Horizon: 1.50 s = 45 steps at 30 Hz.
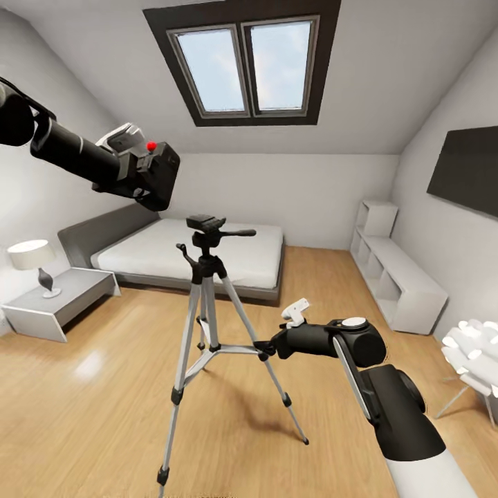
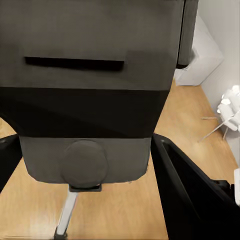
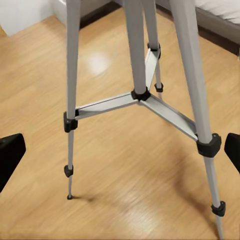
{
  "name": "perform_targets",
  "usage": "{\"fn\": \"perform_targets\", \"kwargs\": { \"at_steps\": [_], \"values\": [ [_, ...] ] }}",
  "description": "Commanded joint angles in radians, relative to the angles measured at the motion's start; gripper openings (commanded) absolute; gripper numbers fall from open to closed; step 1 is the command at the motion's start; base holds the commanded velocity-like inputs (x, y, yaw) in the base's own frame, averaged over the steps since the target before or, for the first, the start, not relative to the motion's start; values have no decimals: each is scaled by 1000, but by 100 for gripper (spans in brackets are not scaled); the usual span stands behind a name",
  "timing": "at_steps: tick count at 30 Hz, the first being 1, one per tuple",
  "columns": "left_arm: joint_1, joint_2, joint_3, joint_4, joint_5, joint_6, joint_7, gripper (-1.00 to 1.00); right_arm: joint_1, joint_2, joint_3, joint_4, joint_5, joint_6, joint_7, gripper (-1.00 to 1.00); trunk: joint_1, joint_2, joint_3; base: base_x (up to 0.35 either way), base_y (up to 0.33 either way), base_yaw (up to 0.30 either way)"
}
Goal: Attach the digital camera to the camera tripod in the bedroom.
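Observation:
The small black digital camera (image 1: 158, 173), red button (image 1: 151, 146) on top, is held up at the left of the head view with my left gripper (image 1: 142, 174) shut on it. It hangs above and to the left of the camera tripod's head plate (image 1: 205, 223), apart from it. In the left wrist view the camera (image 2: 90, 100) sits between the dark fingers (image 2: 190, 195). The camera tripod (image 1: 207, 304) stands on the wooden floor, its handle (image 1: 238, 233) pointing right. My right gripper (image 1: 263, 348) is open beside the tripod's leg brace (image 3: 142, 95), holding nothing.
Behind the tripod lies the low grey bed (image 1: 207, 252). A grey side table (image 1: 55, 304) with a lamp (image 1: 31, 257) stands at the left. A white shelf unit (image 1: 398, 277) lines the right wall, with a white chair (image 1: 477, 353) near it. The skylight (image 1: 245, 66) is overhead.

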Motion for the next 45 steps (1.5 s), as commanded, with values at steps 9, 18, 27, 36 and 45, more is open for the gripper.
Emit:
{"fn": "perform_targets", "kwargs": {
  "at_steps": [9,18,27,36,45],
  "values": [
    [-2,4,3,-2,10,0,26,-100,-1,-3,4,0,10,-1,15,100,0,-1,-5,0,-285,295],
    [-4,7,56,-13,10,0,29,-100,-1,-3,8,0,16,-4,15,100,0,-1,-6,0,-334,287],
    [-8,7,69,-18,10,0,28,-100,-1,-2,9,0,18,-5,15,100,0,-1,-6,0,-343,271],
    [1,20,101,-37,10,0,31,-100,-1,-3,5,0,17,-4,15,100,0,-1,-6,0,-314,286],
    [135,167,113,-120,10,-39,20,-100,-1,-4,2,0,15,-4,15,100,0,-1,-6,0,-77,294]
  ]
}}
